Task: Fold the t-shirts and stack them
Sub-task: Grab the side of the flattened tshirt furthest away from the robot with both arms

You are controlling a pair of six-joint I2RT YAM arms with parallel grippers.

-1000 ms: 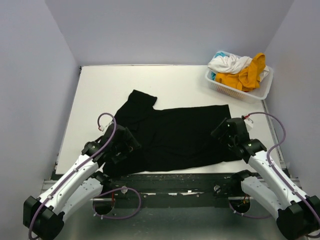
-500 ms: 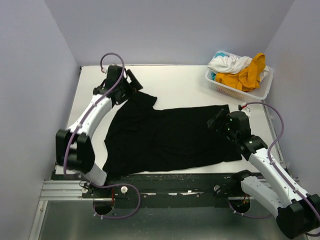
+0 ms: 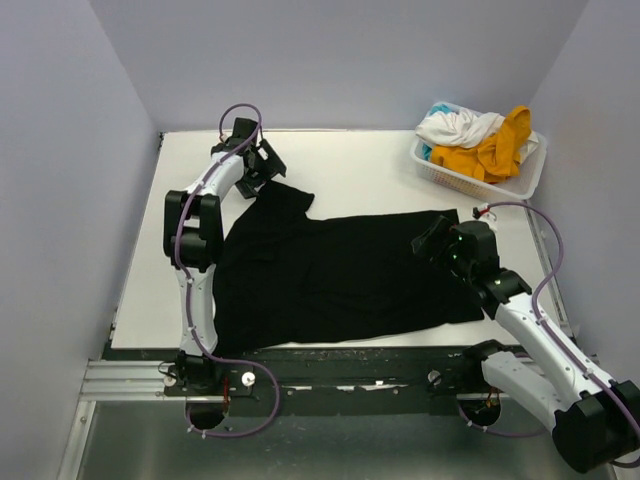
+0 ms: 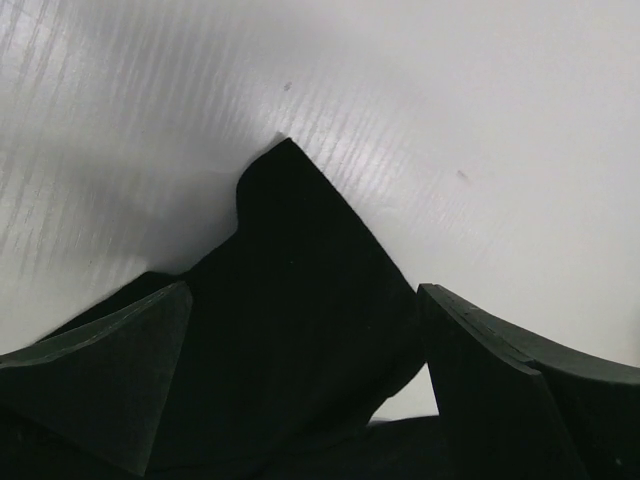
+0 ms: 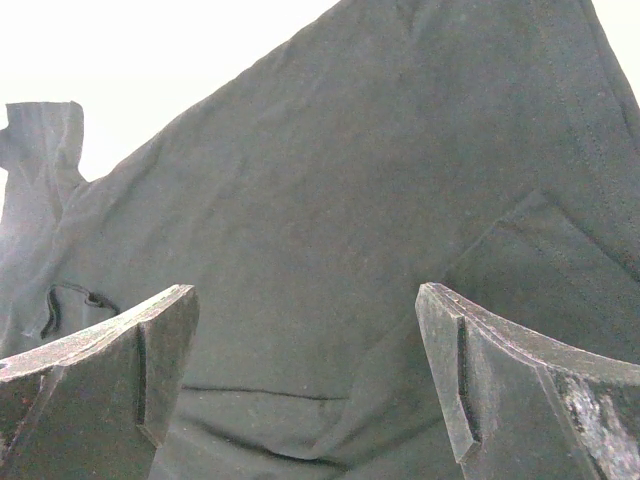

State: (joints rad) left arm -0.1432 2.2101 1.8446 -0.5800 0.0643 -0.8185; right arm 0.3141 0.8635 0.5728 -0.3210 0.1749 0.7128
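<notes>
**A:** Where did the black t-shirt lie?

**B:** Spread across the tabletop, not yet folded. The other t-shirts sat heaped in the basket at the far right corner.

**A:** And the hands?

**B:** Both were wide open and holding nothing. The left hand hung over the far sleeve's corner, and the right hand hovered above the shirt's right end.

**A:** Which step, then?

**B:** I'd judge it the approach for fold 1. Each hand would need to drop and pinch its edge.

Black t-shirt: matt, soft cloth
I see the table as smooth white with a faint streaky sheen; the basket looks like white plastic.
</notes>
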